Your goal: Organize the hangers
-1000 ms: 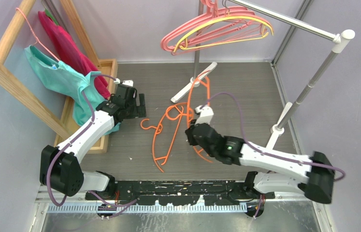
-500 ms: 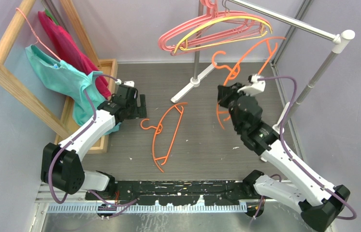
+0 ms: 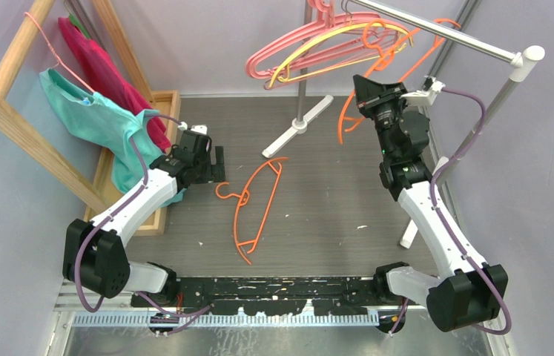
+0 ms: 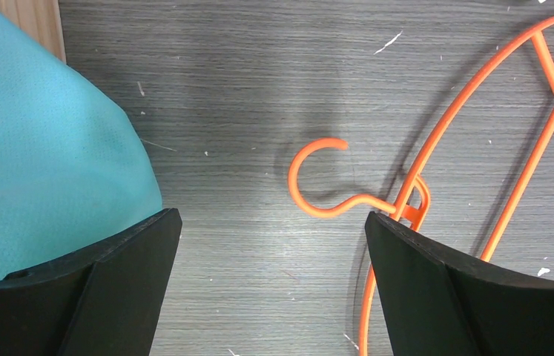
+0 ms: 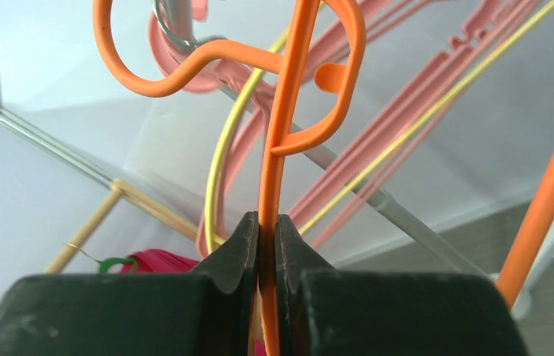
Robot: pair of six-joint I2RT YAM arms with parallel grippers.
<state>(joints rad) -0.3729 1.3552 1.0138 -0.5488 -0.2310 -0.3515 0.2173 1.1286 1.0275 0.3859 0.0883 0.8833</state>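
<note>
Top view: right arm's fingertips in view ahead of its own wrist. Wrist view cuts off the lower frame of the raised orange hanger. Its hook lies by the metal rail, among the pink and yellow hangers; cannot tell if it is on the rail.

Right arm stretched high and forward. Right gripper is pinched tight on that hanger's stem.

Left arm low, pointing down. Left gripper is spread wide, holding nothing, over the hook of the floor orange hanger, teal cloth beside.

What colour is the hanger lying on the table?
Orange; the hanger shows best in the left wrist view.
</note>
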